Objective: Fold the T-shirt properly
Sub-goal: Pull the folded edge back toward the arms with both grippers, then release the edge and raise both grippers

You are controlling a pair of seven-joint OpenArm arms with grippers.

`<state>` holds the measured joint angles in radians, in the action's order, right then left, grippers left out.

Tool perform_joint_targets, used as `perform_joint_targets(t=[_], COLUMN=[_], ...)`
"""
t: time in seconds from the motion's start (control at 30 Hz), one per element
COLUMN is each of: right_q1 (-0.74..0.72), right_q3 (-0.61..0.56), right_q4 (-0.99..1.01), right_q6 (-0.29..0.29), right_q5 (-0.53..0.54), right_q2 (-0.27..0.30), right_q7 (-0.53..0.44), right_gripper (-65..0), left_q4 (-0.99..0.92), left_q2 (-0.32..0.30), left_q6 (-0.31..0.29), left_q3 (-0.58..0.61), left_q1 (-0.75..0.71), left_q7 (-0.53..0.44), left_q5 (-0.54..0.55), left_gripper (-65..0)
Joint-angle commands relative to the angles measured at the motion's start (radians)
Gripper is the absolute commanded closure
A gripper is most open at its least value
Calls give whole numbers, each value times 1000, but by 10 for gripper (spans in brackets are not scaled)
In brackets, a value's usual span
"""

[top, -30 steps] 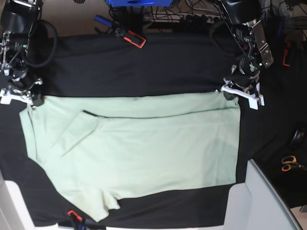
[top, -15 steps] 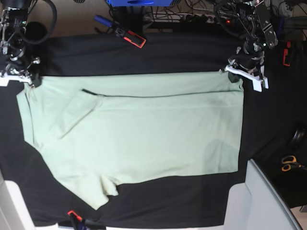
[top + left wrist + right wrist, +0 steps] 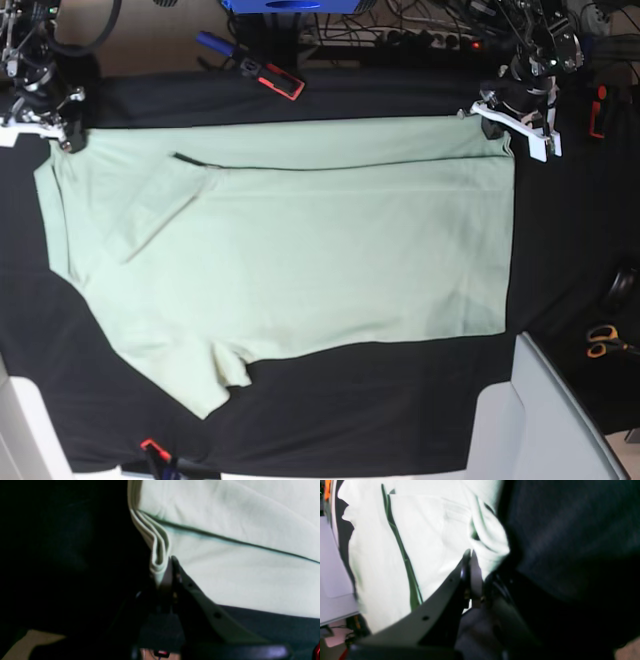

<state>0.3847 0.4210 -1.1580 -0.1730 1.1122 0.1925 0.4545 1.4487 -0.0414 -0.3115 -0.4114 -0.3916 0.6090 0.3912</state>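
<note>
the t-shirt lies spread on the black table covering, with one long edge already turned over along a dark fold line. compared with one second earlier, the far edge of the garment has been drawn toward the far side of the table: both gripped corners now sit noticeably higher in the base view, and the near hem has followed. the cloth has been pulled flatter and tauter between the two arms. this is judged to be a stretching and repositioning step before the next fold, not a fold itself; the near sleeve is not yet folded in.

the left gripper is seen pinched together on the stacked hem layers at the shirt's corner. the right gripper is likewise closed on a bunched corner of the cloth.

limits of view:
- both wrist views are blurred, and the lower fingers are largely lost against the dark covering.
- how many layers each claw holds cannot be counted with certainty.
- the right arm is cut off at the base view's left edge.
- the label mark cannot be made out.
- scissors lie well apart from the garment.
</note>
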Motion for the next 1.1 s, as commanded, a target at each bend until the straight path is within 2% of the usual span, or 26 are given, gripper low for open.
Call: perform_joint_targets(t=[0.0, 0.23, 0.87, 0.93, 0.97, 1.07], right_q1=[30, 87, 93, 93, 93, 95], right_q3=[5, 3, 2, -1, -3, 3], right_q4=[-17, -86, -83, -86, -87, -87], right_q6=[36, 36, 36, 37, 37, 40], right_q5=[-14, -8, -10, -8, -8, -8], right_q2=[9, 8, 6, 6, 6, 5], right_q7=[20, 20, 45, 46, 46, 77], right_gripper=[0, 0, 0, -36, -78, -257], left_q4=[17, 17, 27, 27, 27, 27], left_q2=[-8, -10, -10, -10, -10, -24], left_q6=[18, 18, 18, 19, 19, 21], left_q3=[-5, -13, -14, -14, -14, -17], left_q1=[-10, -50, -69, -71, -73, -69], left_q7=[12, 12, 12, 12, 13, 71], left_q5=[-19, -19, -19, -19, -19, -19], left_gripper=[0, 0, 0, 0, -20, -166])
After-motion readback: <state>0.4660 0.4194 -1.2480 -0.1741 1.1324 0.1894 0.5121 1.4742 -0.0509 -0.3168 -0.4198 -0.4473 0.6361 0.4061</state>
